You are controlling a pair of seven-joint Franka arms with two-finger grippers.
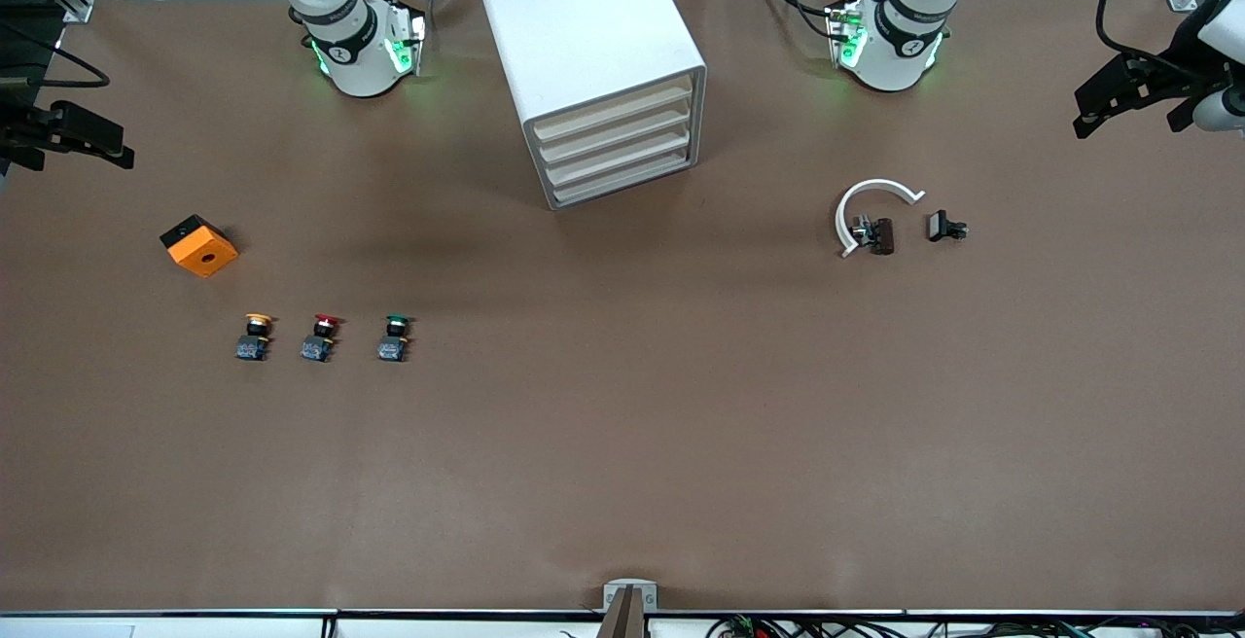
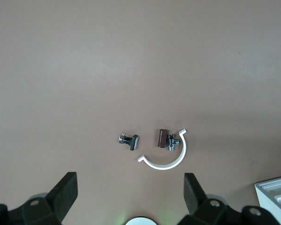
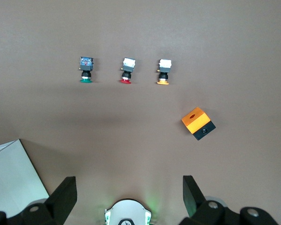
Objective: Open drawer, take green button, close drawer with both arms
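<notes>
While both arms wait at the table ends, I log the left gripper [image 1: 1133,103] and right gripper [image 1: 73,137] spread wide, holding nothing. Green button [image 1: 394,337] (lying on the table, beside the red button [image 1: 320,336]) sits nearer the front camera than the closed drawer cabinet [image 1: 593,64].

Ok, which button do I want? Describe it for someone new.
Start at the white drawer cabinet, then look nearer the front camera, toward the right arm's end. Three buttons lie in a row; yours is the button nearest the cabinet, with the green cap, beside the red-capped one.
</notes>
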